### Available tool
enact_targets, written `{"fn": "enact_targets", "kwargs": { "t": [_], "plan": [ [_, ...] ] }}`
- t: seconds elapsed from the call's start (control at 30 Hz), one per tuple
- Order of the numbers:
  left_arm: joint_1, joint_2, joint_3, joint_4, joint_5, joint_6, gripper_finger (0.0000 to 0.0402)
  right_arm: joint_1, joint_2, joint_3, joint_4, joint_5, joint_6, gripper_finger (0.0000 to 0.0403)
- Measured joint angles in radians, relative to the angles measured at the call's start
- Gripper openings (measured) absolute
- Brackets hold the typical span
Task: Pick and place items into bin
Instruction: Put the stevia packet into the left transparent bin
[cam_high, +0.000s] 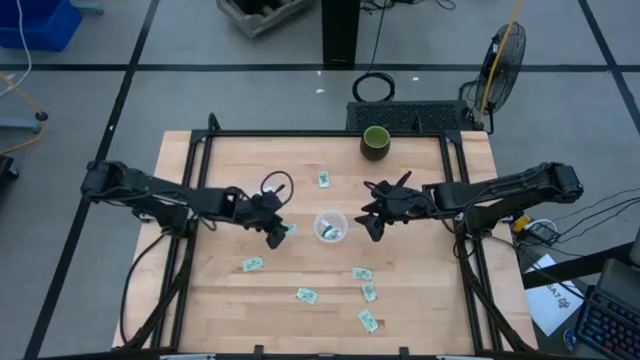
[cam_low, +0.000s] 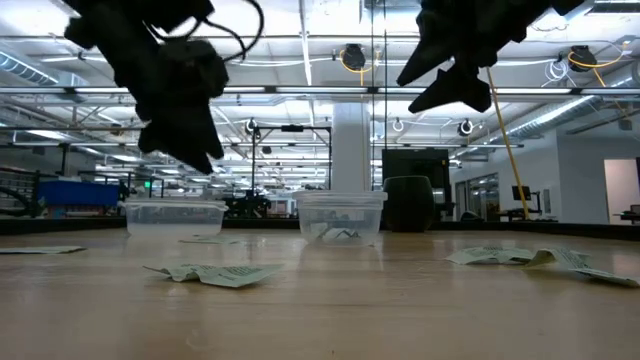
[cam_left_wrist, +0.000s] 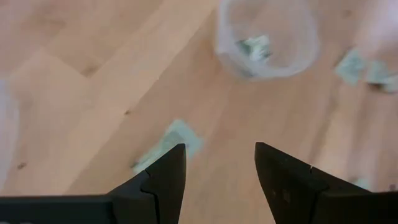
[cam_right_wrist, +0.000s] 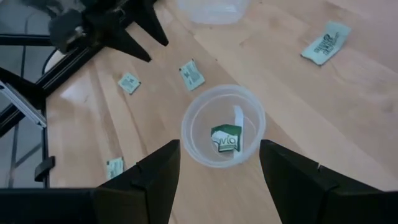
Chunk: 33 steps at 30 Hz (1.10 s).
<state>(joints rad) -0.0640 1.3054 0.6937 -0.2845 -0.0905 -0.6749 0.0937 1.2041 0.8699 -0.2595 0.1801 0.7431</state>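
Several small light green and white packets lie flat on the wooden table, among them one (cam_high: 290, 229) by my left gripper, one (cam_high: 324, 180) farther back, and a group (cam_high: 366, 291) toward the near right. A clear cup (cam_high: 330, 225) stands mid-table with a packet (cam_right_wrist: 226, 140) inside. My left gripper (cam_high: 276, 238) hovers open just left of the cup, above the nearest packet (cam_left_wrist: 171, 142). My right gripper (cam_high: 370, 228) hovers open just right of the cup (cam_right_wrist: 222, 127), fingers pointing down at it. Both grippers hang well above the tabletop in the low view.
A dark green cup (cam_high: 375, 142) stands near the far edge. A second clear container (cam_low: 175, 215) sits behind and left of the cup. A black cable loop (cam_high: 277, 184) lies by my left arm. Black frame rails (cam_high: 200, 170) run along the table's sides.
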Motion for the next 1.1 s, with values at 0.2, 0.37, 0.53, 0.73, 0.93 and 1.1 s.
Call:
{"fn": "enact_targets", "kwargs": {
  "t": [0.2,0.37,0.53,0.73,0.93,1.1],
  "plan": [
    [0.015,0.100,0.000,0.005,0.012,0.042,0.0198,0.000,0.000,-0.032,0.001,0.001,0.037,0.0212],
    [0.015,0.167,0.000,0.036,0.004,0.056,0.0198,0.006,0.000,-0.051,0.000,0.000,0.075,0.0212],
    [0.015,0.224,0.000,0.078,-0.016,0.052,0.0198,0.022,0.000,-0.052,0.002,0.001,0.083,0.0212],
    [0.015,0.303,0.004,0.101,-0.031,0.051,0.0198,0.026,0.000,-0.052,0.005,0.001,0.082,0.0212],
    [0.015,0.334,0.004,0.126,-0.034,0.072,0.0197,0.026,0.000,-0.052,0.005,0.002,0.080,0.0212],
    [0.015,0.335,0.003,0.127,-0.029,0.076,0.0169,0.026,0.000,-0.052,0.005,0.004,0.075,0.0212]
  ]
}}
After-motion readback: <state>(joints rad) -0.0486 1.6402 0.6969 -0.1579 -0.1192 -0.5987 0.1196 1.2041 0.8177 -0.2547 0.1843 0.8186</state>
